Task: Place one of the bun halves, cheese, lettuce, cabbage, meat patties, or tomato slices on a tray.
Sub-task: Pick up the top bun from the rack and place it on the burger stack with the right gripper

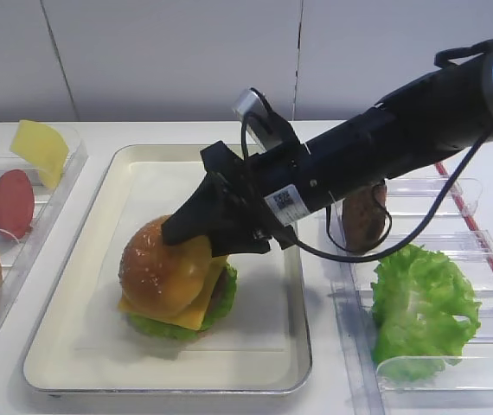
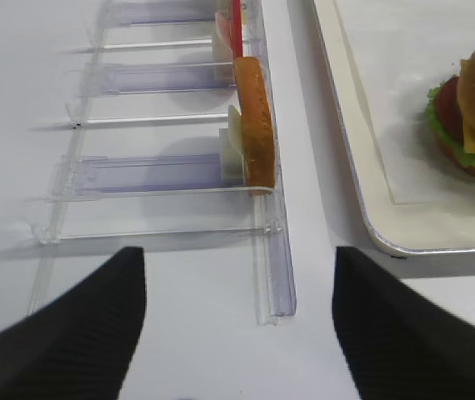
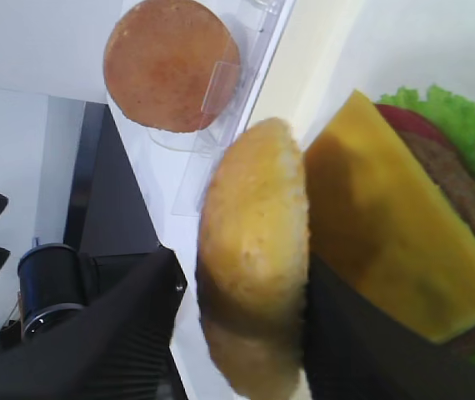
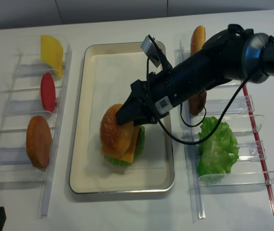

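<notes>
Now you have the white bench (image 4: 127, 211) carrying the cream tray (image 4: 91, 159) in the middle, with clear bins to either side. Your right arm reaches across the tray; it bears a small white sticker with a square code, too small to read, and faint pale lettering on the far joint that you cannot make out. On the tray sits a stacked burger: lettuce (image 1: 156, 327) at the bottom, a meat patty (image 3: 458, 187), a tomato slice (image 3: 408, 121), then cheese (image 1: 196, 307) hanging over the edge. The seeded bun top (image 1: 162, 270) lies tilted on the cheese. The right tool (image 3: 242, 329) has its jaws on both sides of the bun, the left one slightly clear of it. The left tool (image 2: 237, 321) stands open over the bench beside the left bin.
</notes>
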`<state>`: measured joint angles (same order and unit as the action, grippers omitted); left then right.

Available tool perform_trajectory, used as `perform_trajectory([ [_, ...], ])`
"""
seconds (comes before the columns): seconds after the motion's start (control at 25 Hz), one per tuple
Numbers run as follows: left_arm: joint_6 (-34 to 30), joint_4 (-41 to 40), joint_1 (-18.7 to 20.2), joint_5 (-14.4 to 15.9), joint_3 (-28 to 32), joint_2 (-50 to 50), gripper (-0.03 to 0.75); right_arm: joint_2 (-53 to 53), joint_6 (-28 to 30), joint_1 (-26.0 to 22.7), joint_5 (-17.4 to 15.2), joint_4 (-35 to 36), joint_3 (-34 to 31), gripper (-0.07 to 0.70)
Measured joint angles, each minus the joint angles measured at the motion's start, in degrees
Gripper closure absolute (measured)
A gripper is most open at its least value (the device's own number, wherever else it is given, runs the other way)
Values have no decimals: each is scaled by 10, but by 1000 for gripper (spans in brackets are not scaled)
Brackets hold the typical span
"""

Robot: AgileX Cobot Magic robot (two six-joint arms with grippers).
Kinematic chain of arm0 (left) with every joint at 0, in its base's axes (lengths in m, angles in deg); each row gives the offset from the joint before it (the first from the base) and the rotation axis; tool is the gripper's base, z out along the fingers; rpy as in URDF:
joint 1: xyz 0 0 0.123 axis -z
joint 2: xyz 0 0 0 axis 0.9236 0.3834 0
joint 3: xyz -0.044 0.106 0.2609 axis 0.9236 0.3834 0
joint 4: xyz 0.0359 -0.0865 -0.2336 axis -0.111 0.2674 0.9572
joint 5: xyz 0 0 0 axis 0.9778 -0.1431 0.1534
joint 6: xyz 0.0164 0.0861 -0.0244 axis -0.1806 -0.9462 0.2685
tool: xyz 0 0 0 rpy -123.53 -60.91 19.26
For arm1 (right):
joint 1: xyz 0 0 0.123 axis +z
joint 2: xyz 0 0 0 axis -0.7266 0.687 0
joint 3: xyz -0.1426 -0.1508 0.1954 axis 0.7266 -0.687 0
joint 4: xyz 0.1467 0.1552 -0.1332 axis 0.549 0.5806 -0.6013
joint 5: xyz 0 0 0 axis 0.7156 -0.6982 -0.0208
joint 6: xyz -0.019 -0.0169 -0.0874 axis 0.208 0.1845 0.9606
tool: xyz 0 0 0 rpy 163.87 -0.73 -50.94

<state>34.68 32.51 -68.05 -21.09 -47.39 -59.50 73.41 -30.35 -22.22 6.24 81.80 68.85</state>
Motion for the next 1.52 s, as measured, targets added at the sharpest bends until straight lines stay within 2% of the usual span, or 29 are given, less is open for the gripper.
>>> perform_trajectory([
  [0.08, 0, 0, 0, 0, 0, 0, 260, 0, -4, -1, 1, -7, 0, 269],
  [0.2, 0, 0, 0, 0, 0, 0, 259, 1, -8, -11, 1, -15, 0, 248],
  [0.4, 0, 0, 0, 0, 0, 0, 259, 3, -9, -24, 2, -18, 0, 244],
  [0.64, 0, 0, 0, 0, 0, 0, 260, 3, -9, -26, 29, -37, 0, 244],
  [0.92, 0, 0, 0, 0, 0, 0, 260, 3, -5, -33, 35, -55, 0, 244],
  [1.16, 0, 0, 0, 0, 0, 0, 260, 3, -2, -74, 12, -57, 0, 244],
  [1.36, 0, 0, 0, 0, 0, 0, 259, 3, 9, -107, -30, -60, 1, 244],
  [1.52, 0, 0, 0, 0, 0, 0, 260, -3, 13, -112, -37, -86, 25, 245],
])
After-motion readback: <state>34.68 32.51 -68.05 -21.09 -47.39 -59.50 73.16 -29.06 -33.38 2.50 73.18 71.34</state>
